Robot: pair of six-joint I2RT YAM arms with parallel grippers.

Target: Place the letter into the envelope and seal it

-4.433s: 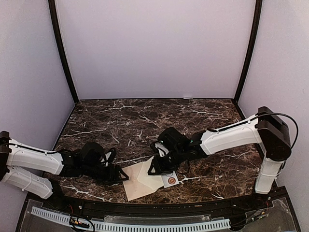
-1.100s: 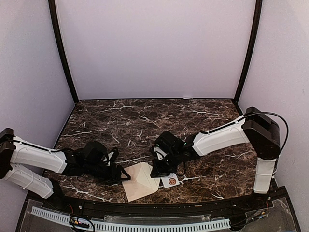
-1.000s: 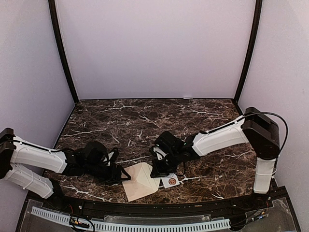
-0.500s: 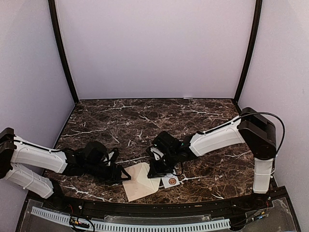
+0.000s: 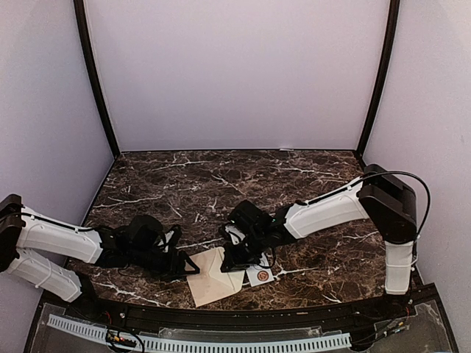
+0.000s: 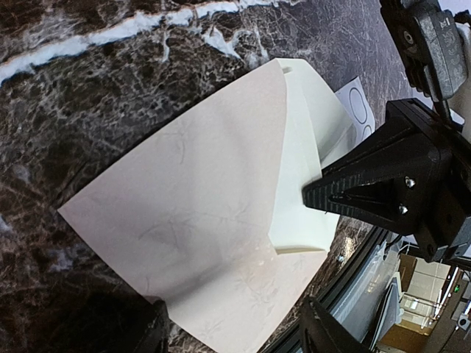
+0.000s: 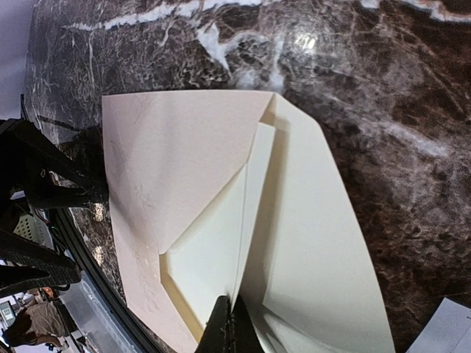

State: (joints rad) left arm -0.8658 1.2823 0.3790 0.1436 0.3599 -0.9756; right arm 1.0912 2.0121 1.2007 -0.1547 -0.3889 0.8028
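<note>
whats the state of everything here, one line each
envelope: flat, unsealed
letter: creased, partly inside envelope
left end effector: open, at envelope's edge
right end effector: shut on letter's edge
card: flat beside letter

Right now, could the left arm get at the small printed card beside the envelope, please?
Probably not: the card lies beyond the envelope, and the right gripper, shut on the letter, stands between it and the left gripper.
</note>
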